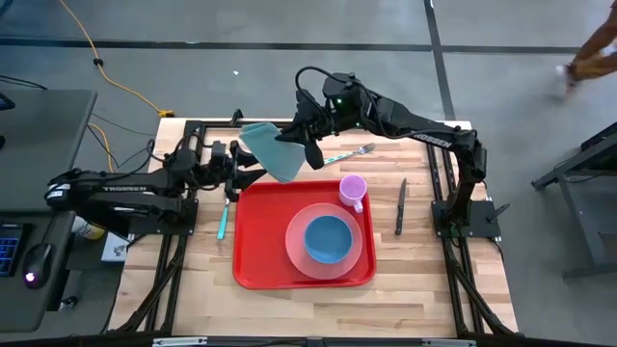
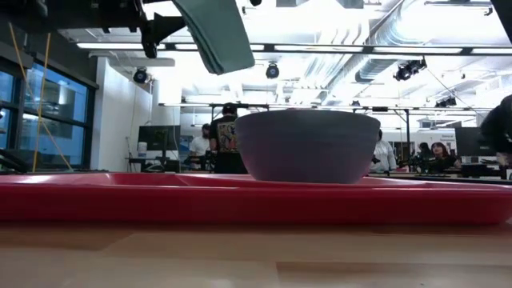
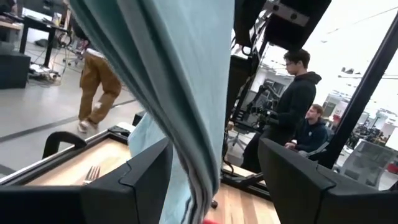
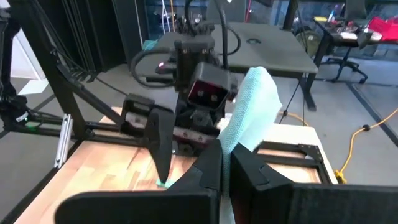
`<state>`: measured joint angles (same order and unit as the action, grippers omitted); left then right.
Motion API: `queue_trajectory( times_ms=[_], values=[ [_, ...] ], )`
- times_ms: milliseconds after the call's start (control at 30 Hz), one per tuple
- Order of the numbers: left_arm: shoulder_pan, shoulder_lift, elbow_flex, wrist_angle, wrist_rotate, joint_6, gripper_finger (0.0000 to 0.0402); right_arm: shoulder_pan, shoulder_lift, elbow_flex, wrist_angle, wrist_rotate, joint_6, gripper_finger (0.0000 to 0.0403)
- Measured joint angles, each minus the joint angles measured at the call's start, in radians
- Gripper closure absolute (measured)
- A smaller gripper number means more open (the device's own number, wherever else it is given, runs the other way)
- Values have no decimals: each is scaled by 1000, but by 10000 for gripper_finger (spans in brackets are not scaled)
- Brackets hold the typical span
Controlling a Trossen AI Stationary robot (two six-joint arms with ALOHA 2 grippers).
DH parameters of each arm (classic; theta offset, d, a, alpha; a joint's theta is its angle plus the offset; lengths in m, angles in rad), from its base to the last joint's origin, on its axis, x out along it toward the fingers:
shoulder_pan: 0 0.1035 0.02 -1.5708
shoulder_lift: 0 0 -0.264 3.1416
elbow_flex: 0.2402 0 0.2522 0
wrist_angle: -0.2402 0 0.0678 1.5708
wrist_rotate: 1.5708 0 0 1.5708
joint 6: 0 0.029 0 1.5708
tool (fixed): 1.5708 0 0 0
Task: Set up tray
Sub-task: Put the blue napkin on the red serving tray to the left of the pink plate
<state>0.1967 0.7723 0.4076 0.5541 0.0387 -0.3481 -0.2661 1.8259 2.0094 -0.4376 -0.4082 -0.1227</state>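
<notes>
In the low view the plate is hiding behind the rim of the tray (image 1: 253, 241), which is lying mid-desk (image 1: 415, 289) carrying a pink plate (image 1: 297, 246) holding a blue bowl (image 1: 329, 238), plus a purple mug (image 1: 352, 189). The right gripper (image 1: 307, 135) is pinching a teal cloth (image 1: 272, 149) hanging between the widely spread fingers of the left gripper (image 1: 253, 172).

Around me lies a grey concrete floor (image 1: 289, 24). Bright ceiling lights (image 2: 320, 16) glare above desks (image 4: 273, 53); people (image 3: 292, 106) sit behind.
</notes>
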Motion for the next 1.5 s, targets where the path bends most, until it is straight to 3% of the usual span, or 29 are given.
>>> queue_trajectory(
  times_ms=[533,733,967,1333,1500],
  values=[
    [0,100,0,110,-25,-5,135,3,0,0,60,-7,35,403],
    [0,110,0,167,-72,33,204,4,0,0,59,-6,36,403],
    [0,109,0,180,-74,140,370,5,0,0,56,-2,37,403],
    [0,74,0,176,-45,387,378,0,0,0,43,1,74,403],
    [0,45,1,70,-44,423,378,-6,0,0,47,4,100,403]
  ],
)
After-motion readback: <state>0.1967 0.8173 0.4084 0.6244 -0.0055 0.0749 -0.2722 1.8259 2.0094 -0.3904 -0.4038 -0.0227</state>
